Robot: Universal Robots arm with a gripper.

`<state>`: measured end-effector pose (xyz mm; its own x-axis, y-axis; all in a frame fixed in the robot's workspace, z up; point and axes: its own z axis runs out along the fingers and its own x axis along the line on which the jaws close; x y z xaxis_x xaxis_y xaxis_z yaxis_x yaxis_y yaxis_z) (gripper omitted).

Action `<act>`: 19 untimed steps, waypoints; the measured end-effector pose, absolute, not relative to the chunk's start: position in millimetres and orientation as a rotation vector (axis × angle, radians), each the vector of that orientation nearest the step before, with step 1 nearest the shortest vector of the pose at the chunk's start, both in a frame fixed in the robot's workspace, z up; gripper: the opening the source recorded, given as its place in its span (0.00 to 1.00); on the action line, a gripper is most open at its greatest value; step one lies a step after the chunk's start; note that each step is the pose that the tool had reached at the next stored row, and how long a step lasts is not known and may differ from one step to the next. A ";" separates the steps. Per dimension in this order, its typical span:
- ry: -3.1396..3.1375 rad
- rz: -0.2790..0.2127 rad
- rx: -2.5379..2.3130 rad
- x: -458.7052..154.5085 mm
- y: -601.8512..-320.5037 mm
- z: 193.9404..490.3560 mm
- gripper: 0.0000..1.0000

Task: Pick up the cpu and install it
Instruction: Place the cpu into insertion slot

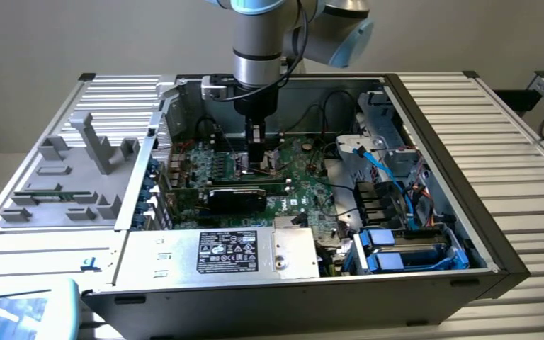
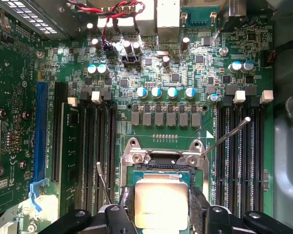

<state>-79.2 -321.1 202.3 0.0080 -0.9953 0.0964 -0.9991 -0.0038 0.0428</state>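
In the exterior view the fingers [image 1: 252, 152] hang low over the motherboard [image 1: 300, 185] inside the open computer case [image 1: 495, 249], and in the wrist view they clamp the cpu [image 2: 161, 204] between them, right over the open socket [image 2: 161, 167], so pickup looks done, seating and release not.

Slatted alu table [image 1: 484, 124] carries open PC case [image 1: 291, 303] & grey tray [image 1: 111, 185].

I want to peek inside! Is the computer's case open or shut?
Open. The computer case has no cover on its upward side, so the green motherboard inside shows plainly from above.
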 end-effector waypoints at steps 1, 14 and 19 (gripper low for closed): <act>-2.145 0.058 2.158 -79.2 -321.1 202.3 0.55; -2.143 0.062 2.156 -79.2 -321.1 199.7 0.55; -2.143 0.063 2.156 -79.2 -321.1 199.3 0.55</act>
<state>-79.2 -321.1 199.3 0.0080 -0.9949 0.1004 -0.9991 -0.0037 0.0427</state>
